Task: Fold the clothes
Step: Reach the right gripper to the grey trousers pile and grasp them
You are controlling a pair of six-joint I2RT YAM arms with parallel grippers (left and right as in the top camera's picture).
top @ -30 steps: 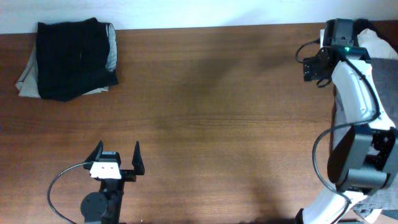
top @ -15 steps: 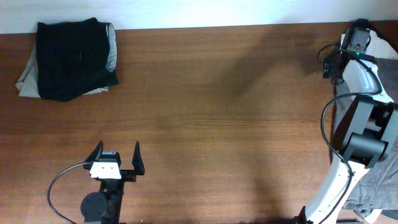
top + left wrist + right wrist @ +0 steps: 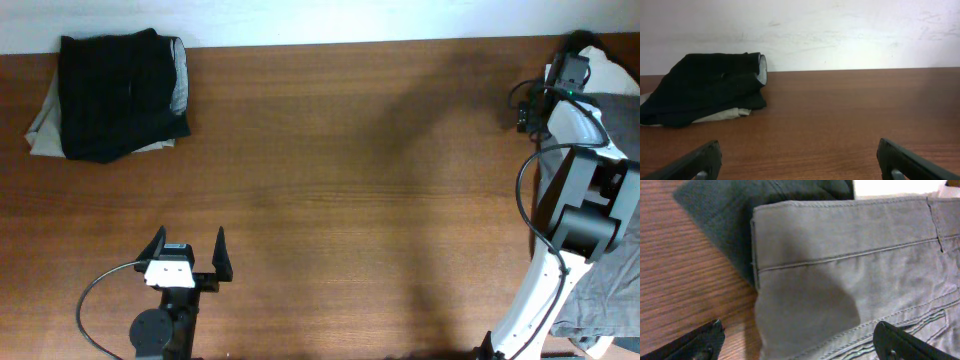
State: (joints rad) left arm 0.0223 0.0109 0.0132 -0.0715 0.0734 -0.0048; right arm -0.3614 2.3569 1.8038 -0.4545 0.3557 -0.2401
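At the far right edge of the desk (image 3: 350,200), the right pincer (image 3: 800,345) hangs w/ its fingers spread wide, holding nothing, just above unfolded grey trousers (image 3: 850,280). Their waistband lies over a darker garment (image 3: 730,215) & partly on the wood. The left pincer (image 3: 187,256) is near the front edge, also wide apart & empty, facing the far left corner, where a folded black garment (image 3: 120,92) sits on a beige garment (image 3: 40,130).
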